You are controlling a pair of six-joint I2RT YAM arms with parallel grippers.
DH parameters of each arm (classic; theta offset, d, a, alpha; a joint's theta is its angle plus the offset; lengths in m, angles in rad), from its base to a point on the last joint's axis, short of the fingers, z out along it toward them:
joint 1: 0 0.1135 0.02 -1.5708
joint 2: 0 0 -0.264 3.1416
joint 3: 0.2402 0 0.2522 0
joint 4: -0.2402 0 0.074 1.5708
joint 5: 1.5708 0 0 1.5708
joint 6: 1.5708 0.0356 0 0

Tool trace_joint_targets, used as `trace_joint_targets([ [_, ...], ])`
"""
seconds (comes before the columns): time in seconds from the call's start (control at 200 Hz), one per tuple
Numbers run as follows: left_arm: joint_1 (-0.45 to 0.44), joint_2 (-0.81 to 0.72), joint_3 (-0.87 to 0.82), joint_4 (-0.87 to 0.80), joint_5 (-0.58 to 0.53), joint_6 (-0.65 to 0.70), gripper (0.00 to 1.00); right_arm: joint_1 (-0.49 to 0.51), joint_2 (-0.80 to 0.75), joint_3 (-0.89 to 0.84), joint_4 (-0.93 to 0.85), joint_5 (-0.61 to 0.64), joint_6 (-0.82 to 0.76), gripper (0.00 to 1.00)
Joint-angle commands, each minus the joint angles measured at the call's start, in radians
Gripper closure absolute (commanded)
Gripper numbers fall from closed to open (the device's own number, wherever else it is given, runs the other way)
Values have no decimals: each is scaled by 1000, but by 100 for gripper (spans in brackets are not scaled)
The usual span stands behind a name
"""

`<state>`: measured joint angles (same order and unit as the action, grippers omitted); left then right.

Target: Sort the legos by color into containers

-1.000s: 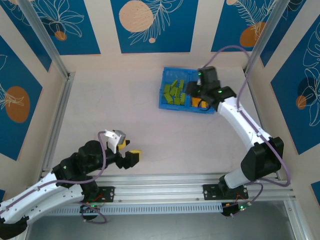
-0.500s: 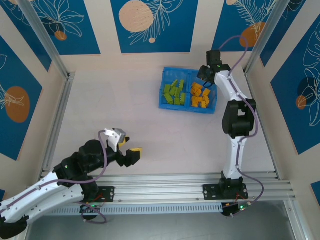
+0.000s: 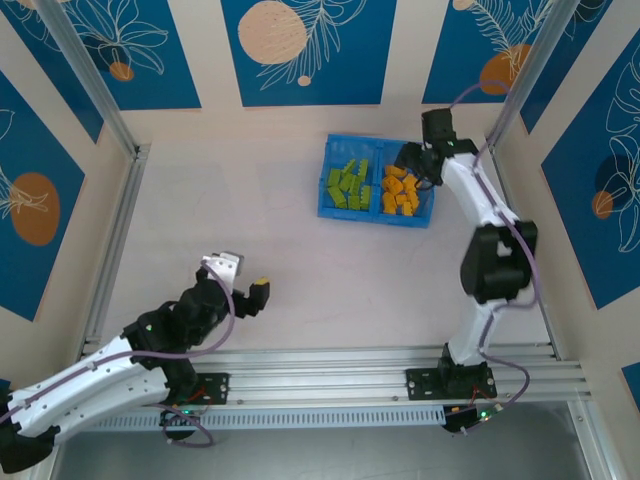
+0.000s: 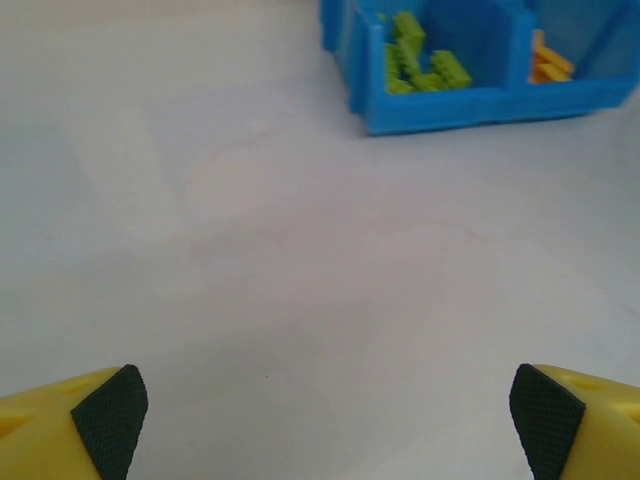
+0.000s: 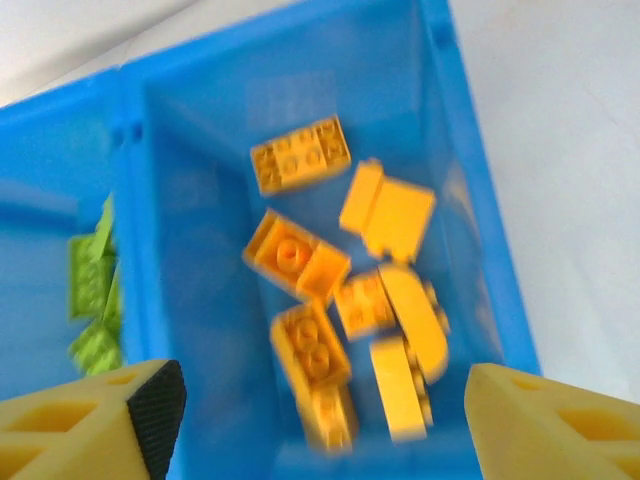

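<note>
Orange legos (image 5: 298,258) lie below the right gripper (image 5: 325,408), jaws wide and empty. They are judged light, rigid, slick: pinch across flat sides. The left gripper (image 4: 325,415) is wide, empty.

A bright blue bin (image 3: 375,217) is sitting a little right of centre near the back of the desk (image 3: 300,270), split by a centre wall. Lime green legos (image 3: 348,185) are lying jumbled in its left compartment (image 4: 480,35). Orange-yellow legos (image 3: 400,190) are lying heaped in the right compartment (image 5: 190,200), studs facing various ways.
</note>
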<state>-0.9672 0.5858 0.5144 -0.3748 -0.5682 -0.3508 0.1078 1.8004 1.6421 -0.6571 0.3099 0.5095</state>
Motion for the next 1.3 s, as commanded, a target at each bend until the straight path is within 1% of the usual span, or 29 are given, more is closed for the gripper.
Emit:
trace_joint_targets([
  [0.0, 33, 31, -42, 220, -223, 236, 2, 6, -276, -237, 126, -10, 17, 20],
  [0.085, 95, 75, -76, 381, -219, 376, 0, 4, -479, -453, 196, 28, -2, 14],
  [0.185, 208, 143, -79, 457, -160, 433, 0, 5, -711, -692, 291, 78, -41, 10],
  [0.27, 294, 213, -90, 522, -128, 468, 0, 4, -888, -891, 396, 153, -80, 7],
  [0.35, 360, 275, -113, 595, -121, 474, 0, 4, -1006, -1081, 588, 219, -162, 0],
  [0.405, 413, 309, -144, 669, -83, 462, 0, 4, -1055, -1212, 734, 252, -226, 1],
  [0.455, 471, 340, -177, 743, -23, 443, 0, -2, -1069, -1307, 859, 267, -281, 0],
  [0.515, 528, 380, -189, 796, 24, 446, 0, -27, -1034, -1374, 966, 248, -321, 0],
  [0.58, 591, 433, -205, 875, 69, 440, 0, -80, -960, -1389, 1015, 202, -302, 0],
  [0.705, 715, 585, -212, 1024, 193, 378, 0, -124, -726, -1414, 1263, 154, -293, 0],
  [0.73, 734, 625, -211, 1059, 223, 372, 0, -122, -695, -1398, 1276, 161, -295, 1],
  [0.775, 756, 713, -197, 1120, 248, 373, 0, -120, -626, -1375, 1328, 136, -305, 0],
  [0.795, 761, 742, -172, 1113, 230, 380, 0, -119, -598, -1372, 1364, 125, -310, 0],
  [0.82, 761, 756, -130, 1036, 232, 387, 0, -120, -560, -1368, 1415, 106, -313, 0],
  [0.835, 764, 771, -117, 1028, 243, 396, 0, -122, -545, -1358, 1417, 86, -318, 0],
  [0.865, 766, 806, -104, 1065, 234, 427, 0, -124, -522, -1309, 1329, 55, -311, 0],
  [0.885, 767, 823, -95, 1072, 228, 438, 0, -127, -504, -1281, 1313, 34, -305, 0],
  [0.91, 778, 858, -101, 1129, 228, 438, 0, -125, -469, -1278, 1362, 22, -293, 0],
  [0.94, 802, 910, -106, 1186, 231, 406, 0, -125, -412, -1298, 1477, -12, -295, 0],
  [0.975, 859, 942, -111, 1217, 312, 362, 0, -117, -328, -1310, 1601, -46, -324, 0],
  [0.995, 882, 931, -125, 1208, 354, 346, 0, -106, -321, -1301, 1558, -89, -355, 0],
  [1.015, 890, 934, -140, 1234, 352, 336, 0, -97, -307, -1286, 1526, -108, -376, 1],
  [1.055, 890, 963, -165, 1331, 371, 349, 0, -70, -247, -1266, 1596, -49, -386, 1],
  [1.075, 889, 958, -160, 1316, 390, 356, 0, -67, -264, -1260, 1548, -44, -385, 0],
  [1.105, 889, 943, -141, 1244, 408, 359, 0, -78, -289, -1243, 1468, -56, -371, 0],
  [1.15, 889, 959, -134, 1263, 424, 370, 0, -87, -268, -1266, 1562, -60, -368, 1],
  [1.2, 889, 951, -133, 1244, 426, 370, 0, -79, -288, -1254, 1495, -18, -358, 1],
  [1.245, 890, 952, -133, 1247, 425, 370, 0, -74, -272, -1264, 1547, -10, -365, 1],
  [1.295, 890, 956, -134, 1256, 424, 371, 0, -74, -283, -1253, 1505, -12, -364, 1],
])
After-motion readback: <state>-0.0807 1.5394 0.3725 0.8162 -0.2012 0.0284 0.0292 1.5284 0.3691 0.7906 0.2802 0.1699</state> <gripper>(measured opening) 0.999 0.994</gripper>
